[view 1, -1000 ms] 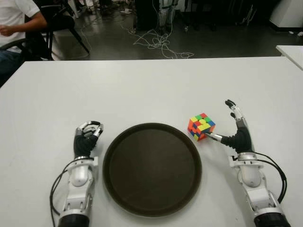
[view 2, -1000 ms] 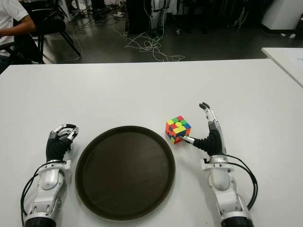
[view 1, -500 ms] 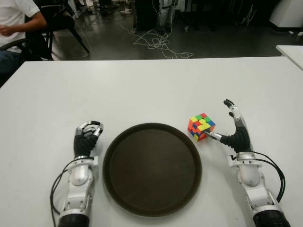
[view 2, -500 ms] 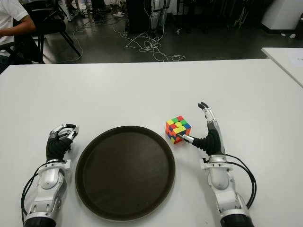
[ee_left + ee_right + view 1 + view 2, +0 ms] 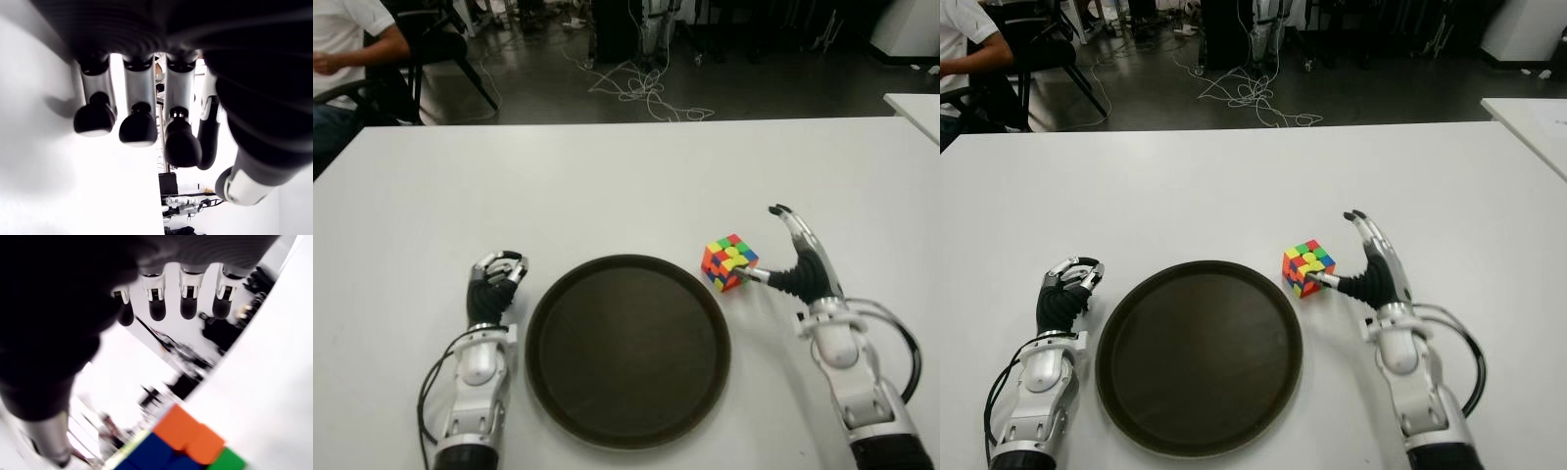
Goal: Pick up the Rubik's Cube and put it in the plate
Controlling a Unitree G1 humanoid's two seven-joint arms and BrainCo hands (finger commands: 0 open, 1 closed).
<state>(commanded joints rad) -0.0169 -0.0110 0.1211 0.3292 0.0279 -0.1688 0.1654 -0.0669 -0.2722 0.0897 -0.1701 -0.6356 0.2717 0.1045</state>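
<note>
On the white table (image 5: pixel 607 176) in the left eye view, a round dark brown plate (image 5: pixel 627 350) lies near the front edge, and the Rubik's Cube (image 5: pixel 729 261) stands on the bare table just beyond the plate's right rim, outside it, one corner turned toward the camera. To the right of the cube the right hand (image 5: pixel 800 266) stands with its long fingers (image 5: pixel 786 221) stretched upward and apart, while its thumb reaches sideways so that the tip shows right at the cube's near right face; nothing is grasped. Left of the plate, the left hand (image 5: pixel 493 290) shows with its fingers curled in on themselves, holding nothing. Beyond the far table edge lie a dark floor with a tangle of white cables (image 5: pixel 641 90) and, at the far left, a seated person (image 5: pixel 347 44) in a white shirt. From the right eye view the same layout holds, with the cube between the plate's rim and the right hand's thumb. Close up in the left wrist view, the left hand's black-tipped fingers (image 5: pixel 138 129) bend down in a row over the white table, empty. Seen from the right wrist view, the right hand's fingers (image 5: pixel 189 303) point away, spread, and the cube's orange, blue and green tiles sit near the thumb.
</note>
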